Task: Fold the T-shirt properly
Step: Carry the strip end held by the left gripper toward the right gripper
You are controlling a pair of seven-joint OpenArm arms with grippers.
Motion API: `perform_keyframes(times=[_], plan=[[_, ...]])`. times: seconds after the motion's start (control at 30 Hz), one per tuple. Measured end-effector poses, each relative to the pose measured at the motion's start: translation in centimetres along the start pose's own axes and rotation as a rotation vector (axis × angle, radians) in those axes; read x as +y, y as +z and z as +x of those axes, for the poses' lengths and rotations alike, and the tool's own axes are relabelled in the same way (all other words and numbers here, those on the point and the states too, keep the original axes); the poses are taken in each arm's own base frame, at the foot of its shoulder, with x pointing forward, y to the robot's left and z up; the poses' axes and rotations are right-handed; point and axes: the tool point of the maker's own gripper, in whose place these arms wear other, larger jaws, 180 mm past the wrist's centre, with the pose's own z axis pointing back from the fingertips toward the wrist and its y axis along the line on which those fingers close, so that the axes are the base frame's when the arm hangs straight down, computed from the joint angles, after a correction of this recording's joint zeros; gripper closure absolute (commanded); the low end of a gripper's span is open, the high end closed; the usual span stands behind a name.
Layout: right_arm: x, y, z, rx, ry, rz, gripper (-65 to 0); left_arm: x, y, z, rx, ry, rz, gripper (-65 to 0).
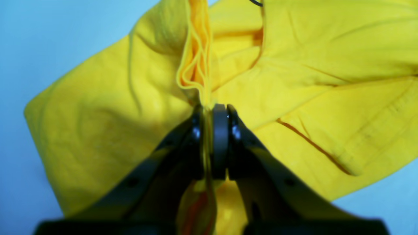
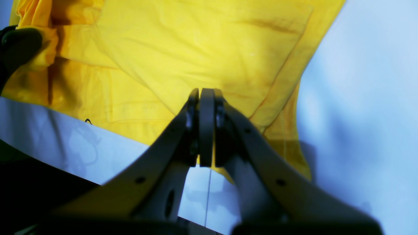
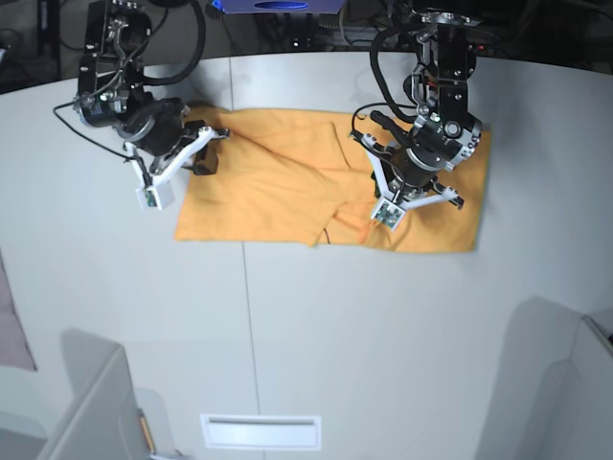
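Observation:
The orange-yellow T-shirt (image 3: 278, 182) lies partly folded and wrinkled across the far half of the white table (image 3: 335, 316). My left gripper (image 1: 209, 107) is shut on a bunched ridge of the T-shirt (image 1: 98, 130), and the cloth runs up between its fingers. In the base view that gripper (image 3: 369, 144) sits over the shirt's right half. My right gripper (image 2: 204, 93) is shut above the T-shirt (image 2: 196, 45) near a hem edge, with no cloth visible between its fingers. In the base view it (image 3: 206, 144) is at the shirt's left end.
A pinkish-grey cloth (image 3: 8, 326) shows at the left border. Grey panels (image 3: 96, 412) stand at the near corners. A white slot (image 3: 261, 431) lies at the table's front edge. Cables and arm mounts (image 3: 278, 10) crowd the far edge.

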Motion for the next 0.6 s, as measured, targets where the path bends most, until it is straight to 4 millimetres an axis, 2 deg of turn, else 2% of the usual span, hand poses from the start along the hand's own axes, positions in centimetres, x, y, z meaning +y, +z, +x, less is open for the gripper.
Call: perform_keyframes(times=[0.13,0.37,0.43,0.5,0.6], plan=[[0.0,0.0,0.0,0.0,0.0,0.0,0.0,0.0,0.0,0.0,-0.001,0.002,-0.002,0.0],[0.0,0.0,0.0,0.0,0.0,0.0,0.0,-0.1,0.0,0.1,-0.003,0.003,-0.005,-35.7],[0.0,0.0,0.0,0.0,0.0,0.0,0.0,-0.5,-0.1,0.2,-0.004,-0.01,-0.014,-43.9],[0.0,0.0,0.0,0.0,0.0,0.0,0.0,-1.9,-0.2,0.6,-0.007,-0.046,-0.043,-49.7],[0.0,0.0,0.0,0.0,0.0,0.0,0.0,-5.8,-0.3,1.9,-0.037,-0.115,-0.137,-51.8]])
